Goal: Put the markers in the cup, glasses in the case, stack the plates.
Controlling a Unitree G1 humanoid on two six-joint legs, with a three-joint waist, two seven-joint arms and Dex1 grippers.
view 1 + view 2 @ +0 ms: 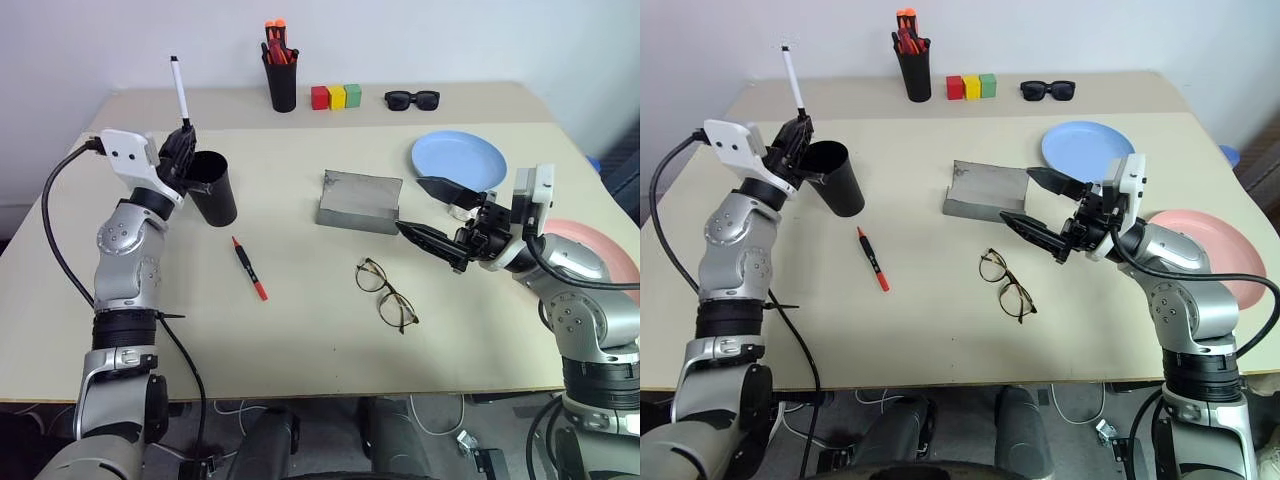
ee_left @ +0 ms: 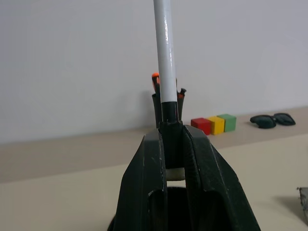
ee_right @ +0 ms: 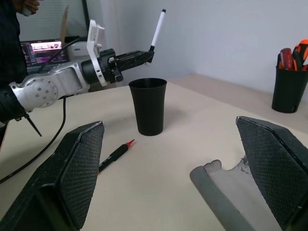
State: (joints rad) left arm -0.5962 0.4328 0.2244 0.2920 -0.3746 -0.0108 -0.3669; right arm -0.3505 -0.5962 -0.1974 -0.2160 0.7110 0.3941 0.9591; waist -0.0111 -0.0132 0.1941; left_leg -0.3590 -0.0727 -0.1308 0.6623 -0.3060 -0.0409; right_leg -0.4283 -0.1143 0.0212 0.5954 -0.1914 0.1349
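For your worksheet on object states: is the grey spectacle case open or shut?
Open: the grey spectacle case has its lid raised and its hollow inside exposed.

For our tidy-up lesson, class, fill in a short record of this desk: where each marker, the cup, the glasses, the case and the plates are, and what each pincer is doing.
left pincer: shut on white marker, above cup
right pincer: open, empty
red-capped marker: on table
glasses: on table
case: open
blue plate, pink plate: apart, unstacked
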